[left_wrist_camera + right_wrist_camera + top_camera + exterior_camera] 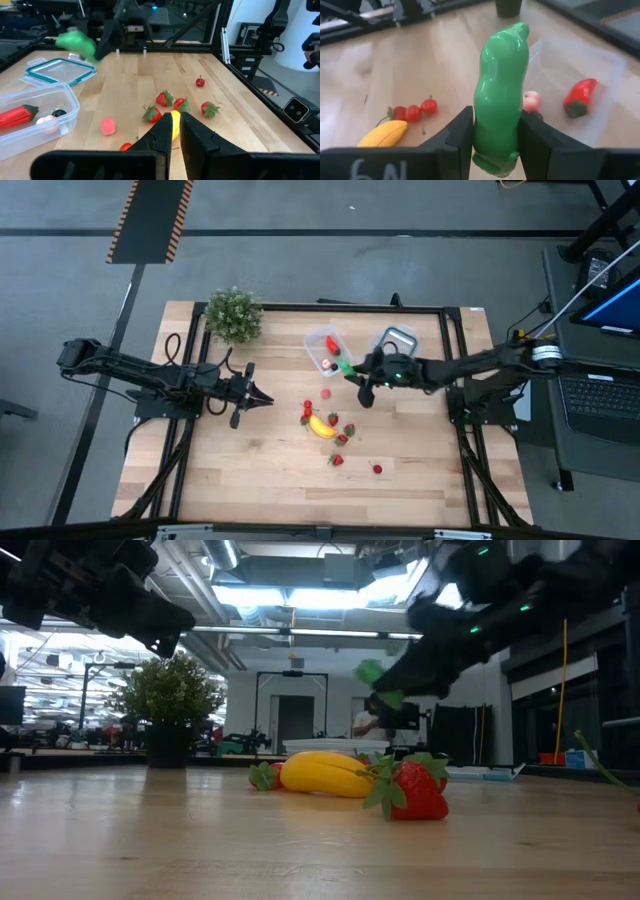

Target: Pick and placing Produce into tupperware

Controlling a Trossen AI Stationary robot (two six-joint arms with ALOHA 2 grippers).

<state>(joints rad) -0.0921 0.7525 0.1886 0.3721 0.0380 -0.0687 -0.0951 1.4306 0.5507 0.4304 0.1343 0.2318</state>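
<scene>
Your right gripper [496, 137] is clamped on the green toy pepper [500, 95], just right of the clear tupperware [324, 348] at upper centre of the high view. Your left gripper [262, 397], jaws together, waits left of the banana [322, 426].

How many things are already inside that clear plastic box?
3 visible: a red pepper, a pale pink piece and a small dark piece beside it, in the tupperware. More may be hidden.

Bare table [250, 470] lies open; banana [322, 426] and strawberries [337, 460] clutter the middle.
</scene>
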